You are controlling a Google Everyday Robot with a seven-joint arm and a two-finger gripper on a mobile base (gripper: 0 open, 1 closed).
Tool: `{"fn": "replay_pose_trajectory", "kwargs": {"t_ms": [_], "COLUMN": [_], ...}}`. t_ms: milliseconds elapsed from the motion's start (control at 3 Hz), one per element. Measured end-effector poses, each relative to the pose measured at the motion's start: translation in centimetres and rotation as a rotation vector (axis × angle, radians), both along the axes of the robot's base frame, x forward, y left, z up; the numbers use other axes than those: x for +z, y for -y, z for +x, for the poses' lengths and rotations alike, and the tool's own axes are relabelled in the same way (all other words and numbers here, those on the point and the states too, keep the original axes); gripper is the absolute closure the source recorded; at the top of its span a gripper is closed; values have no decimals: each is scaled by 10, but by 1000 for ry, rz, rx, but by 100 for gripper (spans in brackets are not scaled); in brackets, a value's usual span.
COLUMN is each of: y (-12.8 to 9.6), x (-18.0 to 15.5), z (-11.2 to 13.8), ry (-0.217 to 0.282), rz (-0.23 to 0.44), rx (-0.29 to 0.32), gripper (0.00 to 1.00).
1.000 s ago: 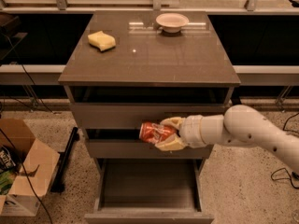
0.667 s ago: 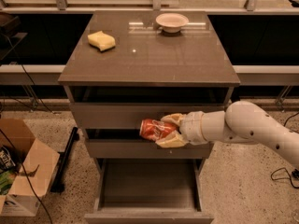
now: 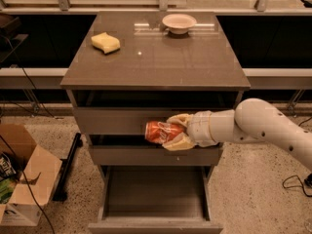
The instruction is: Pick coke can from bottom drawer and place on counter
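My gripper point(image 3: 171, 131) is shut on the coke can point(image 3: 160, 131), a red can with white markings held on its side in front of the two upper drawers. It hangs above the bottom drawer point(image 3: 155, 189), which is pulled out and shows a plain grey interior. The counter point(image 3: 156, 57) lies above the can, with its front edge a little higher than the gripper. My white arm point(image 3: 258, 128) reaches in from the right.
A yellow sponge point(image 3: 105, 42) lies at the counter's back left and a white bowl point(image 3: 179, 22) at its back middle. A cardboard box point(image 3: 22, 179) stands on the floor at the left. Cables run along the floor on both sides.
The gripper and the can have risen slightly in front of the drawers; the hold on the can is unchanged.
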State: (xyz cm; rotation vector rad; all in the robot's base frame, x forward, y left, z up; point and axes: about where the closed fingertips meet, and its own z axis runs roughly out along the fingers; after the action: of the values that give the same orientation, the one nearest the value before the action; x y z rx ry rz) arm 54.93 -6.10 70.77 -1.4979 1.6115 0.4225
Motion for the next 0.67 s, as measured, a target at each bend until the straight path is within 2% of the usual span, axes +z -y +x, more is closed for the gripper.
{"fn": "replay_pose_trajectory", "kwargs": {"t_ms": [667], "y": [-6], "x": [82], "z": [22], "ry": [151], "rz": [-149], "rx": [21], "gripper": [100]}}
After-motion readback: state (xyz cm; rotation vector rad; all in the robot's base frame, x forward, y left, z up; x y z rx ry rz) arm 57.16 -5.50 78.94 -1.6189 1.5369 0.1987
